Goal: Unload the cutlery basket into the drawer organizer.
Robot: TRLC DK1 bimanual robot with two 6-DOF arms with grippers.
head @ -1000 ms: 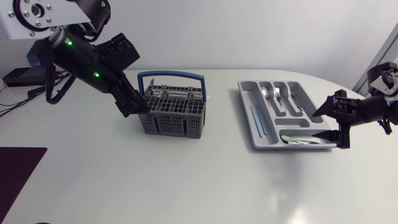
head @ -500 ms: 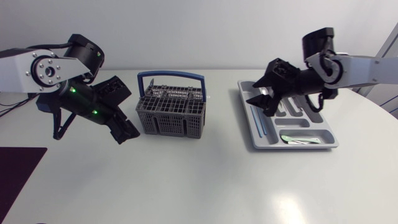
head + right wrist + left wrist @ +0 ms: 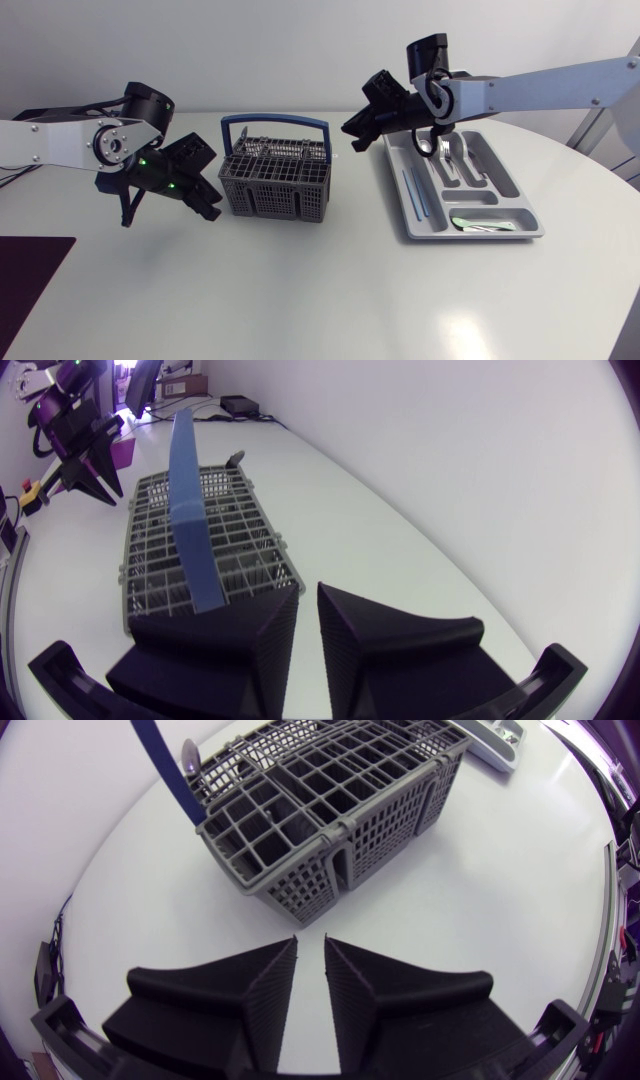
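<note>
The grey cutlery basket [image 3: 275,178] with its blue handle [image 3: 274,124] stands left of the table's middle. A spoon's end [image 3: 190,760] sticks up from its far corner in the left wrist view. The grey drawer organizer [image 3: 505,185] lies to the right and holds forks and spoons [image 3: 448,155]. My left gripper [image 3: 207,206] hovers just left of the basket, its fingers [image 3: 270,975] nearly together with nothing between them. My right gripper [image 3: 356,130] hangs between basket and organizer, facing the basket [image 3: 155,565], fingers [image 3: 275,625] likewise drawn together and empty.
Thin blue pieces [image 3: 412,195] lie in the organizer's left slot and a flat utensil [image 3: 480,223] in its front compartment. A dark mat [image 3: 25,280] covers the table's front left corner. Bare white tabletop [image 3: 320,290] spreads in front of the basket and organizer.
My left gripper pulled out of the basket to its left side and closed. My right arm swung from the organizer's right front across to the basket's right, closing its fingers.
</note>
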